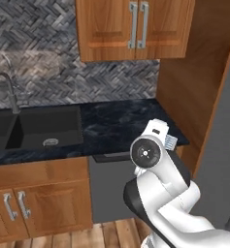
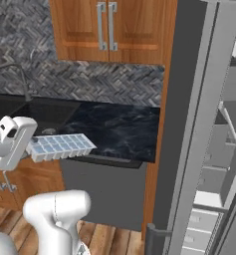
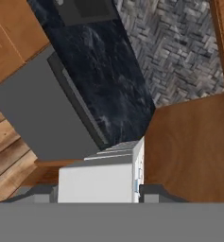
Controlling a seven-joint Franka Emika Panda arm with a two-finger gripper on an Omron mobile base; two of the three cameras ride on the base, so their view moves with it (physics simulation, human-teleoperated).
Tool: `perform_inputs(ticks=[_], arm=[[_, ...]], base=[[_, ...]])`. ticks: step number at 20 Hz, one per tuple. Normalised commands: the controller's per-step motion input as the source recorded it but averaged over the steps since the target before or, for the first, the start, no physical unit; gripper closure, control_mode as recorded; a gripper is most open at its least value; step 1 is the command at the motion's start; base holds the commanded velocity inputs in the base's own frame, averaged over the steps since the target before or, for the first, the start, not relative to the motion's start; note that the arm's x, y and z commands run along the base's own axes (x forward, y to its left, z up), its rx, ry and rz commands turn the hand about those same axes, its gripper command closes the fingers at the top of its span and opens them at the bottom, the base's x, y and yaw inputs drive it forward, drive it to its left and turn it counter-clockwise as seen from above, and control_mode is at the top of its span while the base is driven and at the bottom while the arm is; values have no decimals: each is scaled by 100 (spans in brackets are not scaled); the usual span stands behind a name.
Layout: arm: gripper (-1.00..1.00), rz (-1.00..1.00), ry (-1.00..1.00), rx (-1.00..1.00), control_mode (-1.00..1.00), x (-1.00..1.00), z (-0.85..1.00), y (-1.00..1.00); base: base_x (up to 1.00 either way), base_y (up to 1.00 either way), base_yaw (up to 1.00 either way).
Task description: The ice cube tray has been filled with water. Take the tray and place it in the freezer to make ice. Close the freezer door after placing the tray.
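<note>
Fingers (image 3: 98,194) clenched on ice tray (image 2: 59,147), held level in air off front edge of bench (image 2: 114,129), water in cells. Pickup done. Freezer (image 2: 224,149) open at right; placing tray and closing door remain.

The ice cube tray (image 2: 59,147) looks like smooth white plastic, its cells pale blue and a little glossy. The counter (image 1: 119,123) is dark polished stone with light veins. The cabinets (image 1: 121,29) are warm, matt wood with brushed metal handles (image 1: 138,24). The freezer door (image 2: 199,124) is flat grey steel.
</note>
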Motion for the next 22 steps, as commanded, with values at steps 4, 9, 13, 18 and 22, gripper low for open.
perform_inputs(ticks=[4,9,13,18,22], arm=[[100,0,0,0,100,0,0,0],[100,0,0,0,100,0,0,0],[100,0,0,0,100,0,0,0],[100,0,0,0,100,0,0,0],[100,0,0,0,100,0,0,0]], base=[[-86,0,0],[-51,-11,0],[-15,-49,0],[-17,-60,0],[-78,-20,1]])
